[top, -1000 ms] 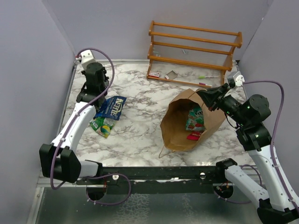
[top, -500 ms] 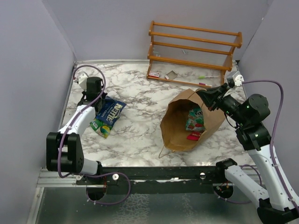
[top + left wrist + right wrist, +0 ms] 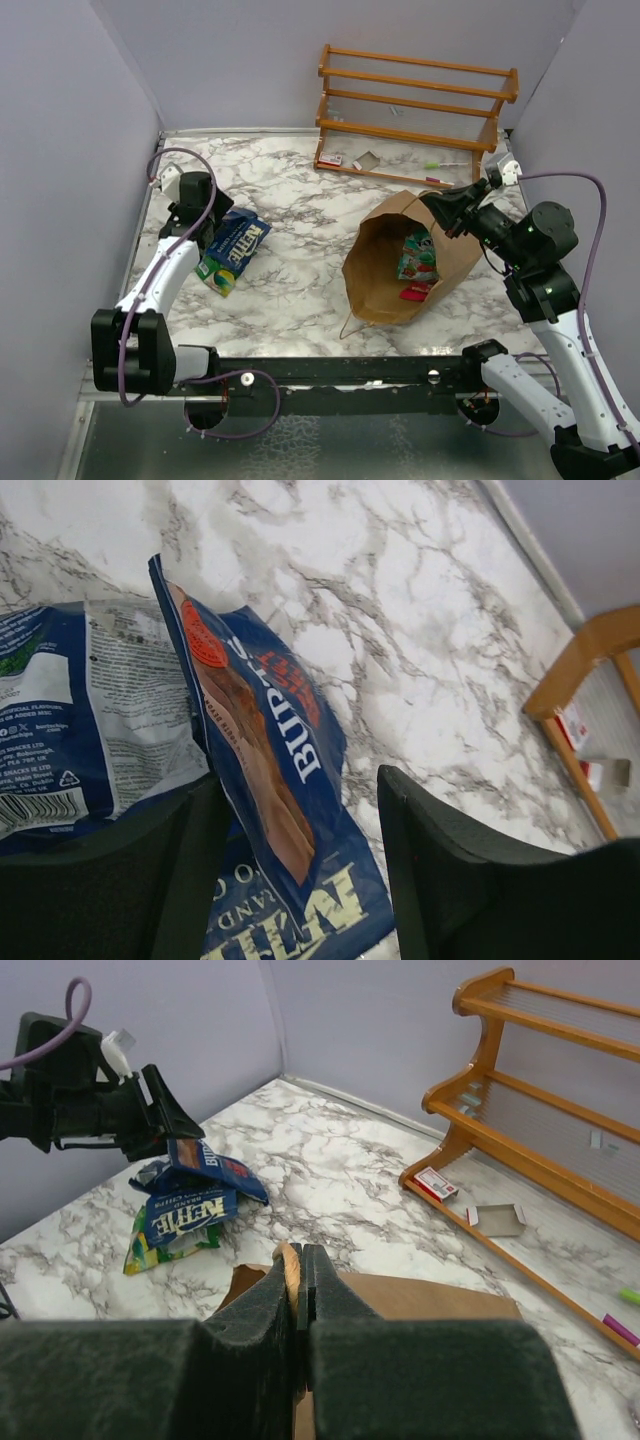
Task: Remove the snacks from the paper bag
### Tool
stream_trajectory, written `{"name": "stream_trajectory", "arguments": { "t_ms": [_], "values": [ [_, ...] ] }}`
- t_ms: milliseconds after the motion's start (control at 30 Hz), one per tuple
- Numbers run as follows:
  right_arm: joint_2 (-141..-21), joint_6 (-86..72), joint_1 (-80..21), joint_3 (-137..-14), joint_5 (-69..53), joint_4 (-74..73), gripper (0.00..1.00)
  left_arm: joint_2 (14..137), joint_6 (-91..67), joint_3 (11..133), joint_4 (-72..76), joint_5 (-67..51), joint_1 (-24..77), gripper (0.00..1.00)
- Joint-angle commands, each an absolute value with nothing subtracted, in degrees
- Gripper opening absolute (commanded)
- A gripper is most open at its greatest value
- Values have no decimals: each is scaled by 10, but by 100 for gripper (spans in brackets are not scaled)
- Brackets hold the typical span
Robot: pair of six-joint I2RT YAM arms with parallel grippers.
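Observation:
The brown paper bag (image 3: 385, 262) lies on its side, mouth toward the arms. My right gripper (image 3: 432, 201) is shut on its upper handle. A teal-red packet (image 3: 418, 255) and a small red-white one (image 3: 415, 292) show inside. At the left, dark blue packets (image 3: 240, 238) lie over a green-yellow packet (image 3: 218, 272). My left gripper (image 3: 212, 226) is open there. In the left wrist view one dark blue packet (image 3: 255, 730) stands on edge between the fingers (image 3: 450, 880), leaning by the left one, above a blue packet with pale lettering (image 3: 330, 915).
An orange wooden rack (image 3: 415, 110) stands at the back, with small red-white and grey scraps (image 3: 362, 160) and thin pink and green sticks (image 3: 440, 166) at its foot. Lilac walls close in the left, back and right sides.
My left gripper has opened and let go of the dark blue packet, which now rests on the pile. The left arm moved lower. The right arm and bag have not moved.

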State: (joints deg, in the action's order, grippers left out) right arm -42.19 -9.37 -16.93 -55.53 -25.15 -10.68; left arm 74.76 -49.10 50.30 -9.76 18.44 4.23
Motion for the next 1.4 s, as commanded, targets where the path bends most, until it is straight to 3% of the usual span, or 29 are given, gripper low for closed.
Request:
{"name": "stream_trajectory", "arguments": {
  "t_ms": [0, 133, 200, 467, 633, 800, 900, 1033, 1200, 1367],
  "values": [
    [-413, -95, -171, -551, -254, -98, 2, 686, -459, 517, -101, 106, 40, 65],
    [-412, -96, -171, -546, -259, -96, 2, 633, -418, 498, -55, -8, 40, 80],
    [-412, -96, -171, -545, -266, -98, 2, 611, -404, 486, -20, -79, 40, 84],
    [-391, -89, -171, -515, -355, -96, 2, 578, -385, 459, 76, -274, 122, 76],
    [-383, -204, -171, -424, -473, -28, 2, 516, -318, 412, 73, -199, 244, 76],
    [-414, -451, -171, -231, -595, 271, 2, 470, -292, 375, 47, -179, 257, 76],
    [-430, -395, -171, -269, -580, 185, 2, 439, -299, 343, 59, -212, 260, 76],
    [-424, -259, -171, -371, -473, 4, 2, 384, -339, 285, 97, -242, 280, 76],
    [-420, -223, -171, -397, -426, -23, 2, 327, -389, 198, 180, -212, 356, 83],
    [-426, -230, -171, -399, -425, -23, 2, 360, -357, 173, 230, -92, 519, 85]
  ]
}}
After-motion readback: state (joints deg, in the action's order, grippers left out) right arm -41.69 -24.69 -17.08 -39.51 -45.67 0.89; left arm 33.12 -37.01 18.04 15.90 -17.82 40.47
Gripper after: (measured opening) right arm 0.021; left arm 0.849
